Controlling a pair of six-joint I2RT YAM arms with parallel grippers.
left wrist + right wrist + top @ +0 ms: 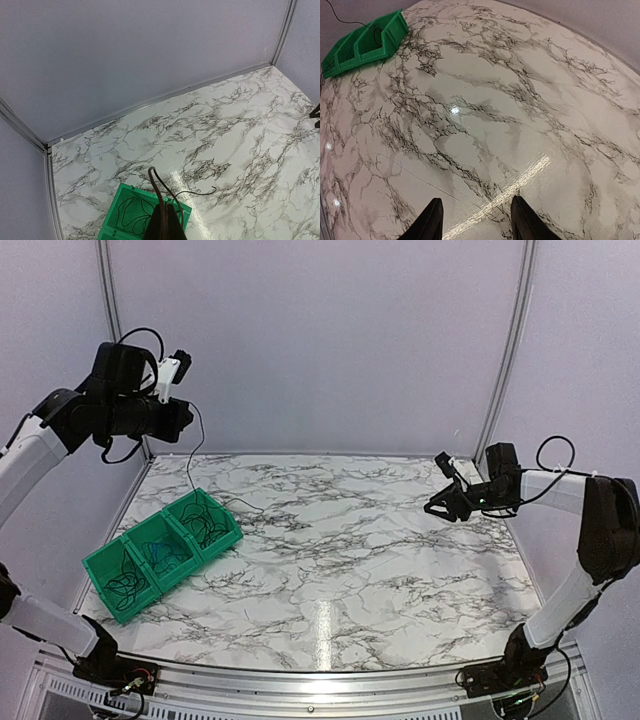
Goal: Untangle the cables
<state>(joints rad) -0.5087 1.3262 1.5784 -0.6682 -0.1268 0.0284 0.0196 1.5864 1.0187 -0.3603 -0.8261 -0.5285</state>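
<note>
**Left gripper clamped on one strand above the bin; right gripper idle**

We find the left gripper (183, 420) raised high over the far left corner, its jaws pinched fully together on a thin black cable (189, 455). In the left wrist view the strand loops up out of the closed fingers (162, 225), and a free end trails over the marble. From the grip the cable hangs almost straight down to the green bin (190, 570), which sits on the left side of the table (350, 570).

The other cables (205, 525) lie in loose coils across the bin's three compartments. A blue strand (160, 552) shows in the middle one. The right gripper (440, 502) hovers over the right side of the table, well apart from the bin, with its jaws spread and nothing between them.

Handling assessment: we judge these wires to be very light, limp and thread-thin. They should follow a pull freely until a loop snags, and then they may drag neighbouring wires or shift the bin itself. The smooth jacket could slide through a weak pinch.

We recommend taking hold at a free end, or on a single strand clear of crossings, never mid-coil. We cannot tell whether the held strand runs clear of the others inside the bin.
</note>
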